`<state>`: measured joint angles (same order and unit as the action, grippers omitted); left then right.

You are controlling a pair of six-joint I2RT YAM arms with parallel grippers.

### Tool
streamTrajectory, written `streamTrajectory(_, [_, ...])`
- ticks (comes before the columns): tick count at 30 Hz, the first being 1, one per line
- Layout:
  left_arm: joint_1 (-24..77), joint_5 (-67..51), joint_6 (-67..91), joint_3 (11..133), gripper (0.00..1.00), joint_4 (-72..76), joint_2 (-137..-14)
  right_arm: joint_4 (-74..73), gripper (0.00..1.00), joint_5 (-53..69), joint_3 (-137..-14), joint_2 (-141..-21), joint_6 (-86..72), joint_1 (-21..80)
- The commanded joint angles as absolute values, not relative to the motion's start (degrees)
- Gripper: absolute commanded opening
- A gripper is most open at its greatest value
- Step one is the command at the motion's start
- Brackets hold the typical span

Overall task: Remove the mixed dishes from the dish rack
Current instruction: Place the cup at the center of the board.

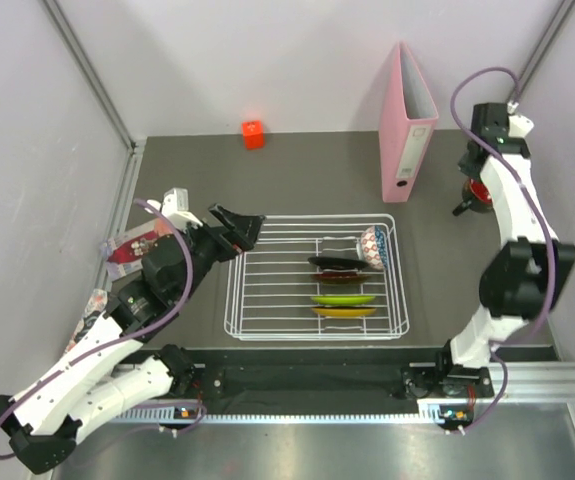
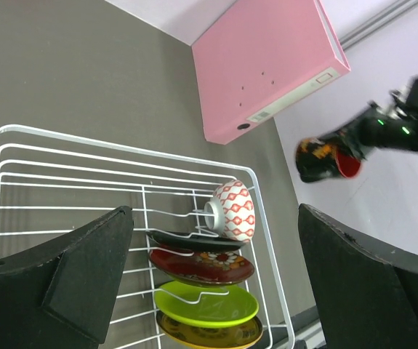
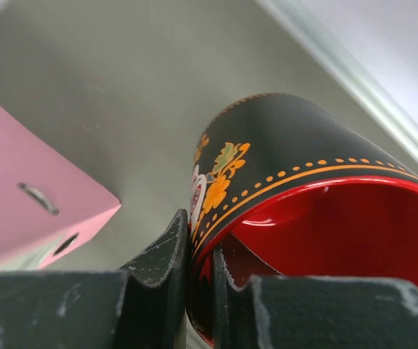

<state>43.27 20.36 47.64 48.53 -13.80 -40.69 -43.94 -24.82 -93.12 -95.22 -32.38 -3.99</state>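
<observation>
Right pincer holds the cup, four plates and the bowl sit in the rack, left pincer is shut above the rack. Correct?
Not quite: the left pincer is open, its fingers wide apart in the left wrist view. The rest stands.

binder: pink, upright, far right of my surface | cube: orange-red, by the back wall, well left of binder | packet: patterned, at my left edge, partly hidden

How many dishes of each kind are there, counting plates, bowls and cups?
Plates: 4, small and round: black plate, dark red patterned plate, lime green plate, gold patterned plate
Bowls: 1, red-and-white patterned bowl
Cups: 1, black-and-red floral cup
Total: 6
</observation>
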Motion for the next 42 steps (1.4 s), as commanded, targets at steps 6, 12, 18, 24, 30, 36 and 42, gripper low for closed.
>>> streamTrajectory(6, [43.2,18.4,44.1,48.9,0.99,-16.3,-42.8,-51.0,0.0,-19.6,-117.6,-112.8,-29.9,-7.8])
streamTrajectory(12, [43.2,17.9,44.5,48.7,0.99,-17.3,-45.2,-52.4,0.0,-19.0,-118.4,-117.7,-30.1,-8.7])
streamTrajectory(18, [43.3,17.1,46.1,47.2,0.99,-16.7,-46.0,-51.9,0.0,-17.8,-117.6,-120.2,-29.1,-8.9])
streamTrajectory(24, [43.2,16.5,47.9,45.0,0.99,-14.8,-44.9,-48.6,0.0,-15.7,-112.2,-120.7,-29.2,-9.0])
streamTrajectory(30, [43.2,16.9,47.8,44.7,0.99,-14.7,-45.2,-46.8,0.0,-14.6,-109.1,-120.8,-29.2,-9.4])
streamTrajectory(36, [43.2,14.6,48.0,44.6,0.99,-13.6,-46.8,-45.4,0.4,-10.9,-107.1,-119.7,-29.4,-9.9])
streamTrajectory(42, [43.2,14.3,47.6,44.4,0.99,-13.4,-46.9,-42.6,0.78,-9.2,-105.3,-114.4,-30.6,-9.9])
